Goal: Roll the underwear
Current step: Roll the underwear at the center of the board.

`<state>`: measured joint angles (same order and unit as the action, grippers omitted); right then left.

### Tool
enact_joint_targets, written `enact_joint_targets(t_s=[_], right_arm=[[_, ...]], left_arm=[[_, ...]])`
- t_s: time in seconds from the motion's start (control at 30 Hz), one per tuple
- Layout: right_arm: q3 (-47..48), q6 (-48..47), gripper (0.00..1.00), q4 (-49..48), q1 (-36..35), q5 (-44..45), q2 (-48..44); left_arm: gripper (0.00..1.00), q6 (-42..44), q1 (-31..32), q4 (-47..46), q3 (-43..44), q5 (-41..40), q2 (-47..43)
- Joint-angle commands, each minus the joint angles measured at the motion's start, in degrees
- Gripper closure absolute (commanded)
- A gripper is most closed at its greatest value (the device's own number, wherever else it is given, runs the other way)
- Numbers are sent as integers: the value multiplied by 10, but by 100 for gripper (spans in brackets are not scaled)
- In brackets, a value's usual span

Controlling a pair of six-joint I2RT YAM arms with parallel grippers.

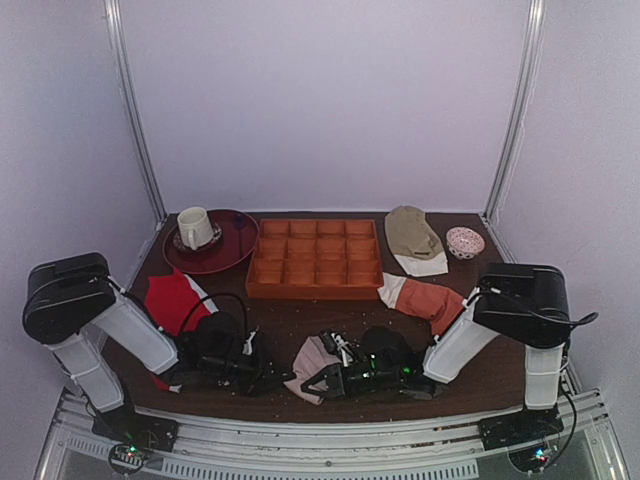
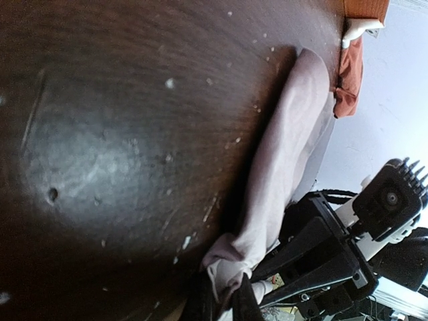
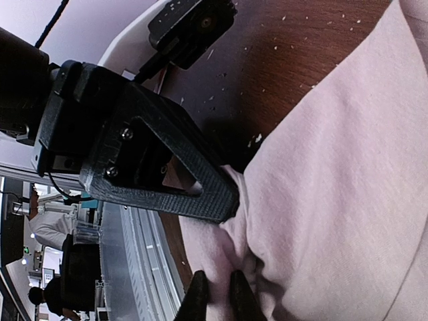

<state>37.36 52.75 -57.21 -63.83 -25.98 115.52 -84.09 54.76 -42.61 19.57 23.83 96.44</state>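
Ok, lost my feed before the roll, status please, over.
Left fingers shut on the underwear. Right fingers shut on it alongside. Not yet rolled. Red garment and orange garment lie apart from it.

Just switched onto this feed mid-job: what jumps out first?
Both arms lie low at the near middle of the table, meeting on the pinkish-beige underwear. The left gripper and the right gripper each have their jaws shut on bunched cloth, close together. Behind them stands an orange grid tray, with a red garment at the left.
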Motion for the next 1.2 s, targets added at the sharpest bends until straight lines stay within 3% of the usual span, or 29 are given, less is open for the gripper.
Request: enact_joint_targets(t_s=[0.0,0.23,0.5,0.67,1.17], right_arm=[[-20,-67,95,271,-2,62,17],[53,-220,81,464,-32,186,-109],[152,-344,74,596,-73,264,-144],[168,-376,65,599,-94,309,-166],[228,-457,64,587,-136,364,-117]], left_arm=[[100,8,7,64,8,-7,4],[100,47,8,143,46,-5,-22],[100,59,7,157,58,2,-21],[100,65,7,162,64,3,-20],[100,63,8,162,72,8,-9]])
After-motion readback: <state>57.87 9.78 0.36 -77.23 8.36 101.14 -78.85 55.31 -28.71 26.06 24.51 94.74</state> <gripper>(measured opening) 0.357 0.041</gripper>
